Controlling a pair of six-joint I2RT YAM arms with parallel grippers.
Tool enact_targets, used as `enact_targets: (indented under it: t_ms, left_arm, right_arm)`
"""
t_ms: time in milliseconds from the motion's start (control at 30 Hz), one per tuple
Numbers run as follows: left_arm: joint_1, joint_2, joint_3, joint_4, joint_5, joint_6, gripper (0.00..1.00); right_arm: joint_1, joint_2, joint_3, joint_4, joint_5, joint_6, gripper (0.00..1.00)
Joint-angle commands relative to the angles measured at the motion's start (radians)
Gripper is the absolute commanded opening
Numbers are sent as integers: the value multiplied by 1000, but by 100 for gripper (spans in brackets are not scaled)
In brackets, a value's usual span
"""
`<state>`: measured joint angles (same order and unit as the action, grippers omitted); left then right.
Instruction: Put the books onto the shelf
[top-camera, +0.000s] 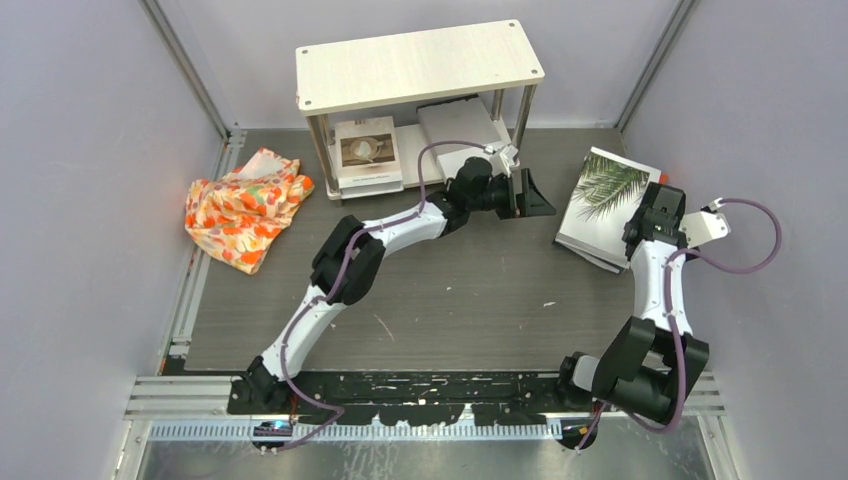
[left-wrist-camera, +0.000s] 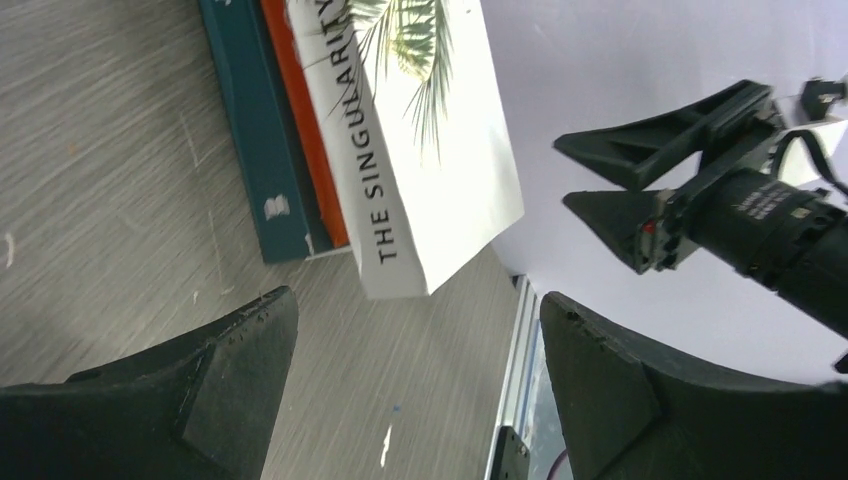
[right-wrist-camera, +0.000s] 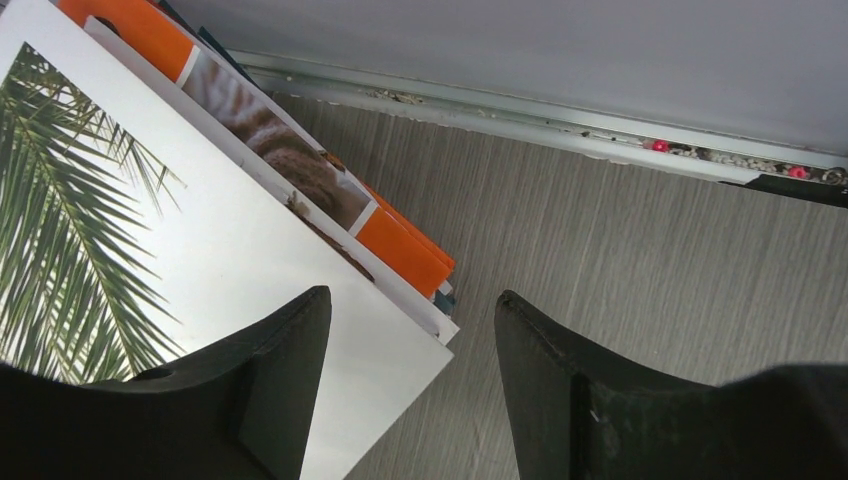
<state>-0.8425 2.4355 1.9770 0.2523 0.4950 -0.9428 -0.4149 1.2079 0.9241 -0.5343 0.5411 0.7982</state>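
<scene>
By the right edge of the desk (top-camera: 450, 300), the right gripper (right-wrist-camera: 410, 320) is held spread and empty over the near corner of the palm-leaf book (top-camera: 607, 190), which is stacked on the orange book (left-wrist-camera: 300, 90) and the teal book (left-wrist-camera: 250, 130). Farther in, the left gripper (left-wrist-camera: 418, 305) is likewise spread and empty. At the far edge, the lower board of the shelf (top-camera: 420, 65) is loaded with the coffee-cup book (top-camera: 366, 150) and the grey-white book (top-camera: 455, 125), side by side.

Robot lab enclosure (plain grey walls (top-camera: 90, 150), aluminium frame rails (top-camera: 183, 305))

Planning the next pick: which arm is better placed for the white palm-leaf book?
Right. The right gripper is open over a corner of the white palm-leaf book, fingers straddling its edge. The left gripper, also open, is apart, near the pale wooden shelf.
</scene>
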Motion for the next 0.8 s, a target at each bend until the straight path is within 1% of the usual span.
enact_targets:
  t_ms: [0, 100, 333, 567, 767]
  left_arm:
    - [-8, 70, 162, 71, 25, -43, 91]
    - [-14, 126, 245, 41, 18, -44, 91]
    - [-22, 185, 271, 71, -11, -75, 92]
    - [-38, 242, 356, 71, -40, -89, 94]
    - [-50, 282, 396, 91, -51, -111, 96]
  right_arm:
    - [-13, 60, 68, 96, -17, -15, 66]
    - [-27, 95, 73, 124, -37, -13, 66]
    - [-50, 146, 86, 160, -82, -5, 66]
    - [-50, 175, 109, 168, -129, -2, 66]
    - [-50, 211, 127, 172, -184, -13, 66]
